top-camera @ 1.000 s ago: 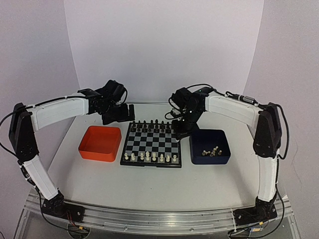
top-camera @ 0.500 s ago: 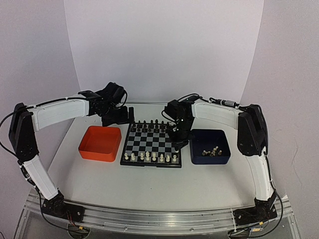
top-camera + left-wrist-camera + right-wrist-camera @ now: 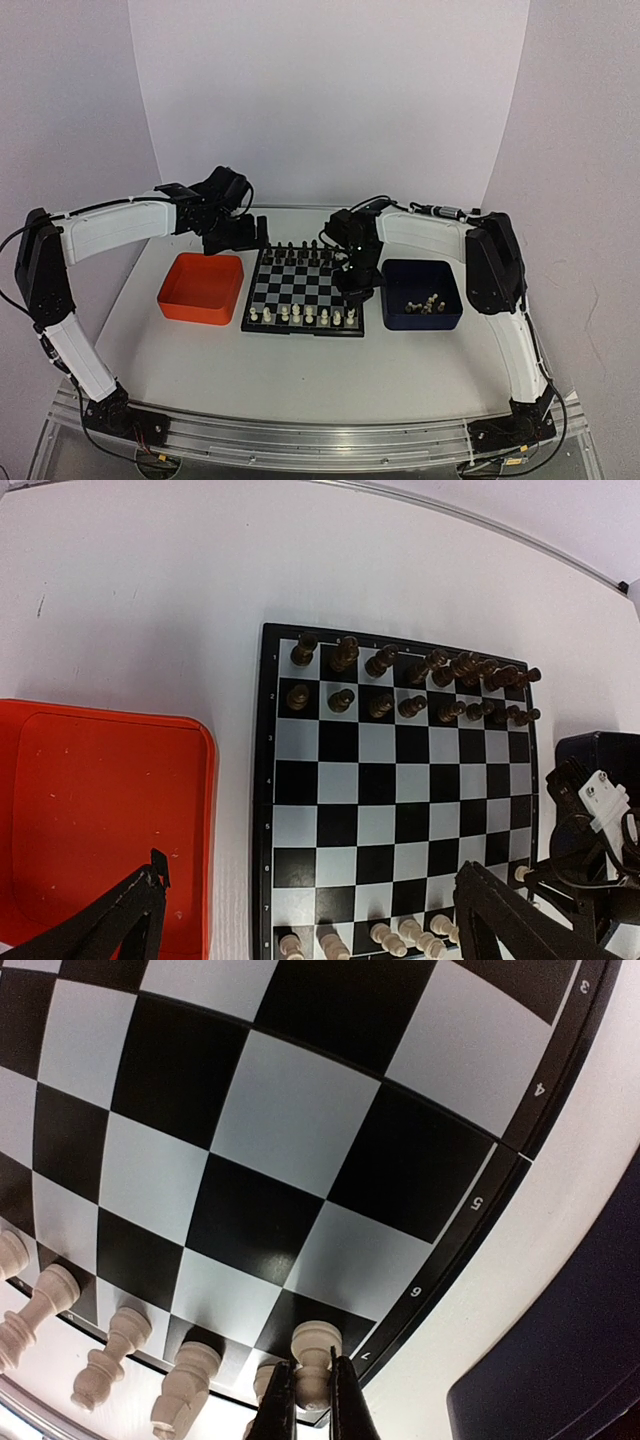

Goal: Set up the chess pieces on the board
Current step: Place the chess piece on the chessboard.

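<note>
Left of the board (image 3: 300, 285): the orange tray (image 3: 200, 288). Over the board's far left corner: the left gripper (image 3: 238, 232), fingers spread wide, nothing in them. On the board's far two rows: the black pieces (image 3: 305, 250). On its near row: a line of white chess pieces (image 3: 300, 316). Over the board's near right corner: the right gripper (image 3: 312, 1400), pinched tight on one white pawn (image 3: 314, 1345). Pawn standing straight up, right between the fingers, over the second row from the near edge, last square on the right. Cannot tell if touching that square. Right of the board: the blue tray (image 3: 420, 322) with more white pieces (image 3: 425, 303). Right arm much nearer to both. Next, probably: straight down a little, then let go
</note>
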